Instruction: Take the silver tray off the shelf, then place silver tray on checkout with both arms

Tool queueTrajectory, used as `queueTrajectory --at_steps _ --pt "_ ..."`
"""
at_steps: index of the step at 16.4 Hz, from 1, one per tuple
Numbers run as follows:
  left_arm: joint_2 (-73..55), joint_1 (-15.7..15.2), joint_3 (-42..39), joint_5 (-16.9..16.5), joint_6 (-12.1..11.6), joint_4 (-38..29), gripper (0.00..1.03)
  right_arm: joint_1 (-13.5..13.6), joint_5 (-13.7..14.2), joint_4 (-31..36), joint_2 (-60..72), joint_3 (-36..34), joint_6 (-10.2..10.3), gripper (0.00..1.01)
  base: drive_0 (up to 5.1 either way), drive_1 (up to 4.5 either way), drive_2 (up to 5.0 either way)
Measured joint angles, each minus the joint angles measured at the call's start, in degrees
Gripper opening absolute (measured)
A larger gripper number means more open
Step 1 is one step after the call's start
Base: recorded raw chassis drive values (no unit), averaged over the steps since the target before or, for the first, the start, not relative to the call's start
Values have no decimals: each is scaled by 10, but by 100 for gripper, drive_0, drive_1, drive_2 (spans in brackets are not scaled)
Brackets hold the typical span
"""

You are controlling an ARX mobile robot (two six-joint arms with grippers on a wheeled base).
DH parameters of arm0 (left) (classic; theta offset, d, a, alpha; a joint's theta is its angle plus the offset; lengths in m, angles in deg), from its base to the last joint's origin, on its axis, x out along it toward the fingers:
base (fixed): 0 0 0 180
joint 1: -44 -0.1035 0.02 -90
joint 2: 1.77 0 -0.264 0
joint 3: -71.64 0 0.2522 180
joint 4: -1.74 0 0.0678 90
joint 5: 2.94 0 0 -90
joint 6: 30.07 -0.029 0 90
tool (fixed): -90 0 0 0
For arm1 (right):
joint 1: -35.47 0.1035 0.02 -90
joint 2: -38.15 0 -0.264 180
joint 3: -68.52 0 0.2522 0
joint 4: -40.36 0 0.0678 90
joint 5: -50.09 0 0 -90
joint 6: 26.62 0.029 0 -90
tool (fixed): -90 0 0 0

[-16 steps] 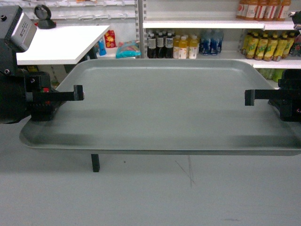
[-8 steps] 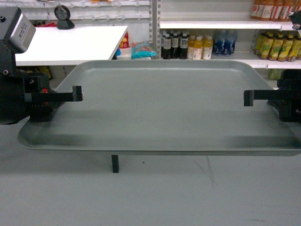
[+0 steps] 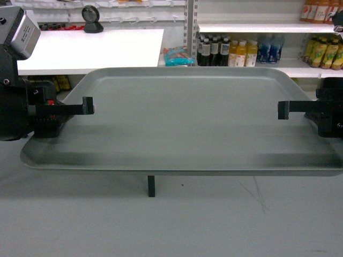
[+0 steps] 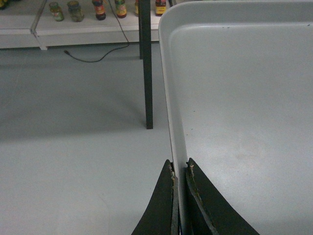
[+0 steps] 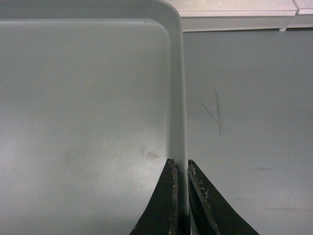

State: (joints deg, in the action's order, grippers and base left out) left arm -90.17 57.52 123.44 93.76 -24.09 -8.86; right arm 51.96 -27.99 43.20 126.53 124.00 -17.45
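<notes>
Background seen past the silver tray (image 3: 182, 123) has slid rightward in the head view across the three moments: the checkout (image 3: 91, 51) top now reaches further across above the left gripper (image 3: 88, 106), and its black leg (image 3: 151, 186) under the tray's near rim has moved from close by that gripper toward the middle. Round black object (image 3: 92, 19) on the checkout likewise shifted right, from above the left gripper's housing to above its fingertip. Shelf bottles (image 3: 228, 52) have drifted toward the right gripper (image 3: 284, 110), the outermost yellow ones now cut by the frame edge, and the floor scuff (image 3: 257, 195) has moved nearer below that gripper.
</notes>
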Motion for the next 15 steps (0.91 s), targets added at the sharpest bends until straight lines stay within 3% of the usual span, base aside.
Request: queueTrajectory --at_steps 15 --pt "0 0 0 0 0 -1 4 0 0 0 0 0 0 3 -500 245 245"
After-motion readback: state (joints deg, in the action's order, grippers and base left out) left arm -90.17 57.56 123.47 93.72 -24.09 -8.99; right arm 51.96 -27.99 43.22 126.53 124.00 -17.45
